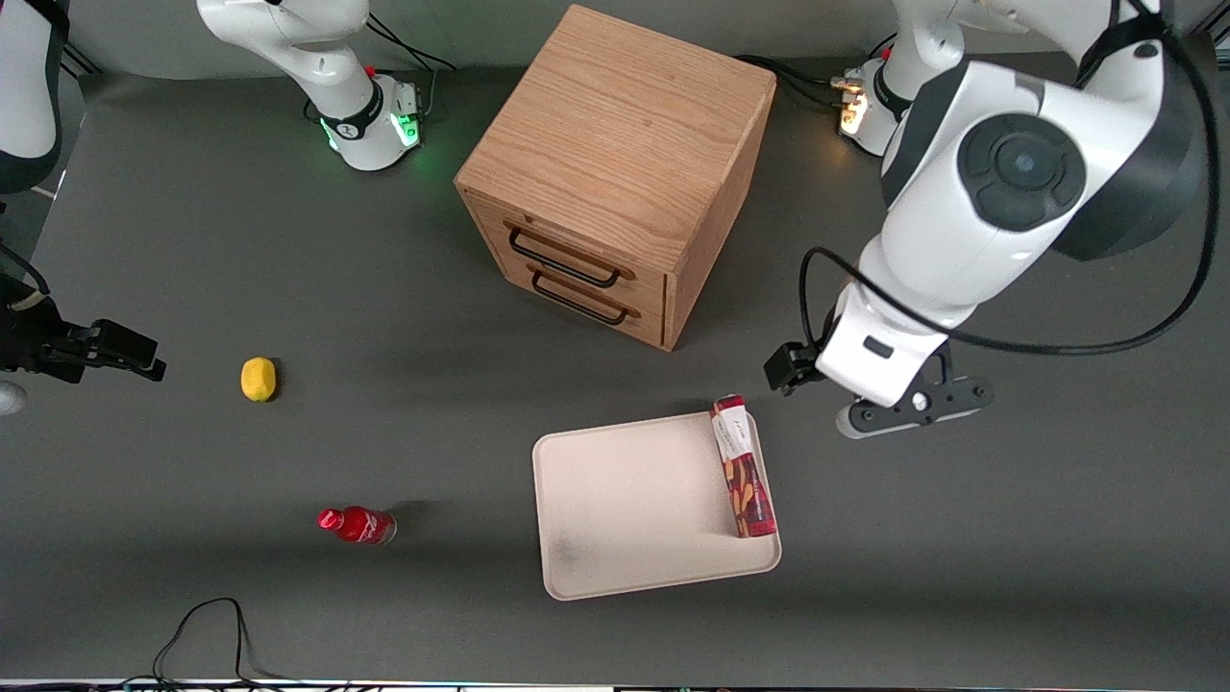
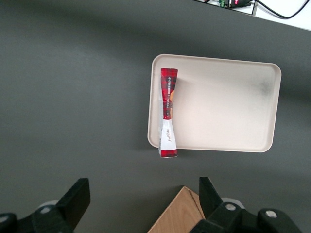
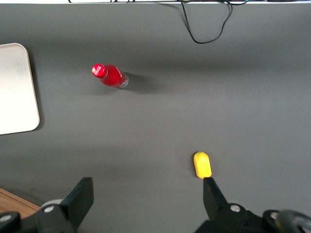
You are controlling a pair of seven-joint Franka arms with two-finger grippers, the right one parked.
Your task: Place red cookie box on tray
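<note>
One red cookie box (image 1: 742, 466) lies along the edge of the single tray (image 1: 625, 509) nearest the working arm, one end overhanging the rim. One gripper (image 2: 141, 204) hangs above bare table beside the tray, fingers spread, holding nothing. One drawer cabinet (image 1: 615, 173), one red bottle (image 1: 357, 525), one lemon (image 1: 258, 379) stand on the dark grey tabletop (image 1: 288, 269).

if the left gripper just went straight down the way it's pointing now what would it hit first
Most likely the bare dark grey table. The left gripper, open and empty, hangs above it beside the flat cream-white tray, where the long red cookie box lies along one edge. Depth is hard to judge.
</note>
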